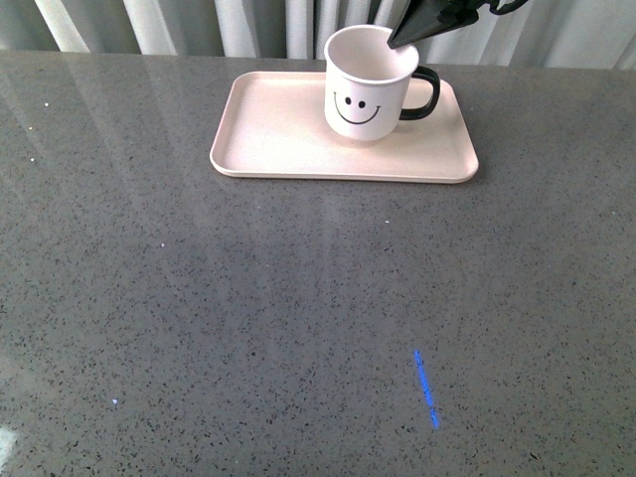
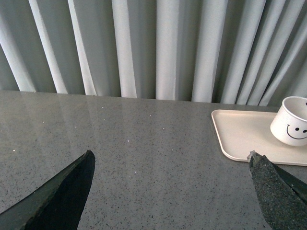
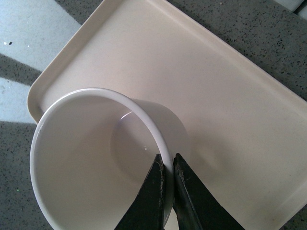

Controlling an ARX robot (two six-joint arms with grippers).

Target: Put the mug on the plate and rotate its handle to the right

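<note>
Mug [image 1: 370, 84]: white, it stands upright on the plate [image 1: 278, 139], near the middle of it, a little to the right, with the smiling face turned to the front camera
Handle [image 1: 422, 94]: black loop, on the right side of the mug in the front view, over the plate and inside its rim
Plate: pale pink, flat, with a low rim; it lies on the far side of the counter [image 1: 298, 318], long side across, and only the mug is on it
Right jaws: they come down from above at the far right side of the mug; in the right wrist view they are almost together and pinch the wall of the mug [image 3: 81, 158] at the rim, one tip inside and one outside, with the plate [image 3: 216, 96] under it
Left jaws: spread wide, nothing between them, over bare counter; the plate [image 2: 240, 134] and the mug [image 2: 292, 122] are off to the side, apart from them
Counter: dark grey with small specks, a short blue mark [image 1: 426, 388] on the near part
Background: pale curtain [image 2: 168, 48] in folds behind the counter
</note>
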